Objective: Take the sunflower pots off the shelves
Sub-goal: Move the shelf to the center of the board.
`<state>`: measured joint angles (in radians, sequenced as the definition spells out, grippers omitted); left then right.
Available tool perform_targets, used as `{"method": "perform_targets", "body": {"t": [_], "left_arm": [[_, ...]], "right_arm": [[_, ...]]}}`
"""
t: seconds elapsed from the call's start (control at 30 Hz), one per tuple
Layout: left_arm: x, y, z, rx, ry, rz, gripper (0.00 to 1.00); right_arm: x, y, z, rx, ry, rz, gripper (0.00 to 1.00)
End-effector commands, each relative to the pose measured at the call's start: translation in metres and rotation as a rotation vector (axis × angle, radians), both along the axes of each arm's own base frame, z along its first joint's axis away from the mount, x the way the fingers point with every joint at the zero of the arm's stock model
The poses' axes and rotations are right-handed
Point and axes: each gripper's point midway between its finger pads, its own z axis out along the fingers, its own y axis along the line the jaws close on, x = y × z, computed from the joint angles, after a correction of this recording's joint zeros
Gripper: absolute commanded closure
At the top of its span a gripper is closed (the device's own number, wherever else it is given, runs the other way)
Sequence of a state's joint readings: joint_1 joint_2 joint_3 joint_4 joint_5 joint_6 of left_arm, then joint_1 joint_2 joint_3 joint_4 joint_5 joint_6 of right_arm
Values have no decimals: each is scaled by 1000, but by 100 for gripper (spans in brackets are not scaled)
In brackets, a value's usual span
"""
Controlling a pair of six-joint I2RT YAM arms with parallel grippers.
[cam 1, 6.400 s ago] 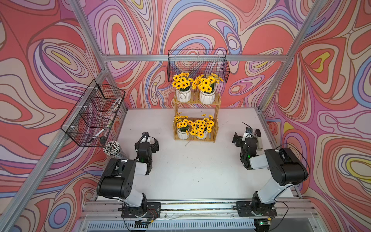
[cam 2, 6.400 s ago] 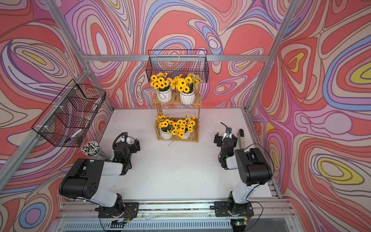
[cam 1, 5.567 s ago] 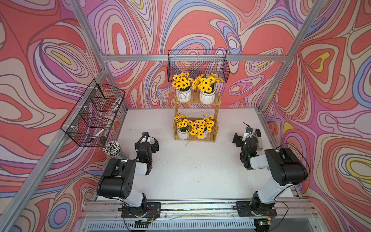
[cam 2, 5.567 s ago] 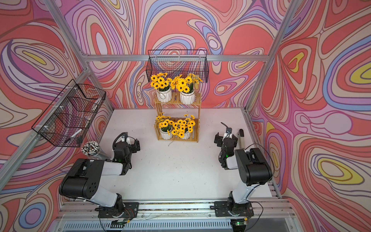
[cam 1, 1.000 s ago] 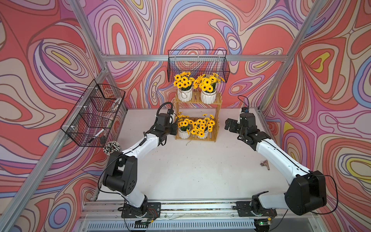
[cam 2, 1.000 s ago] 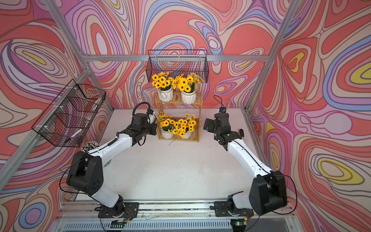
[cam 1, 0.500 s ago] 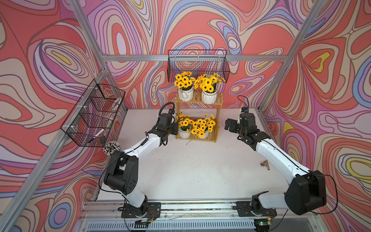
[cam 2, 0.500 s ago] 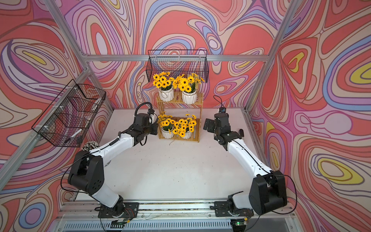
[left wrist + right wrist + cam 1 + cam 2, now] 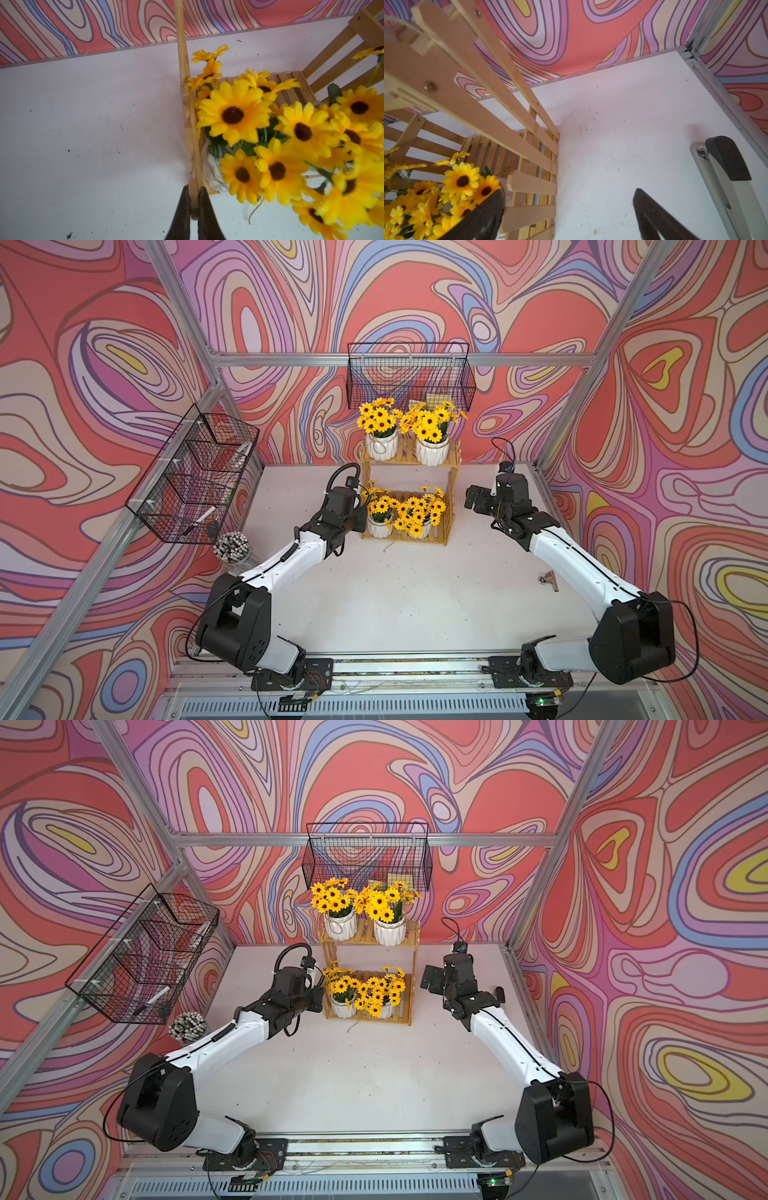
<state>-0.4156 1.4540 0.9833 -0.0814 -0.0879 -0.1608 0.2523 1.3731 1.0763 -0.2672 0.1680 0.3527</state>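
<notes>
While the left gripper (image 9: 194,192) was pressed together on a thin upright post (image 9: 182,62) at the left front corner of the shelves (image 9: 406,455), a small two-tier rack of light yellowish wooden slats, we found all four sunflower pots on its tiers. They were small white ribbed ceramic vessels topped with yellow dark-centred artificial blooms. Two stood upright side by side on the upper tier, one to the left (image 9: 381,446) and one to the right (image 9: 432,452). The other two sat on the lower tier, the left one (image 9: 378,526) just beside the pinched post and the right one (image 9: 417,511) largely hidden under its own flowers.

In the left wrist view we saw the two dark fingers (image 9: 182,207) clamping the post well above the white tabletop (image 9: 415,593).

The right gripper (image 9: 569,192) hovered off the shelves' right side with its jaws spread wide and nothing between them, clear of the slatted side wall. Close by it, a pale stapler with a black top (image 9: 724,162) lay on the tabletop.

We also noted a black wire mesh basket (image 9: 409,377) hanging on the back wall above the shelves. A second black mesh basket (image 9: 195,481) hung on the left wall, and a small metal clip (image 9: 549,580) lay near the right arm.
</notes>
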Motion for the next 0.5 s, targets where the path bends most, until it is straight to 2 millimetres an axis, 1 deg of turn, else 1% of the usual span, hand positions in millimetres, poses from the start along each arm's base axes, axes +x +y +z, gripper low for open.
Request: {"method": "perform_targets", "body": {"t": [0.0,0.07,0.2,0.33,0.47], "left_arm": [[-10,-2,30,-59,-87,28,100],[-16,5,29,-81,-106,75,100],[-31,12,27,-160,-140,147,100],[-45,13,34,-193,-192,180,100],[-55,8,38,-172,-218,198,100]], "right_arm": [[2,5,-3,4,6,14,2],[2,5,-3,7,8,18,2],[2,6,-6,9,15,22,2],[3,8,-6,13,16,27,2],[2,10,-7,19,18,32,2]]}}
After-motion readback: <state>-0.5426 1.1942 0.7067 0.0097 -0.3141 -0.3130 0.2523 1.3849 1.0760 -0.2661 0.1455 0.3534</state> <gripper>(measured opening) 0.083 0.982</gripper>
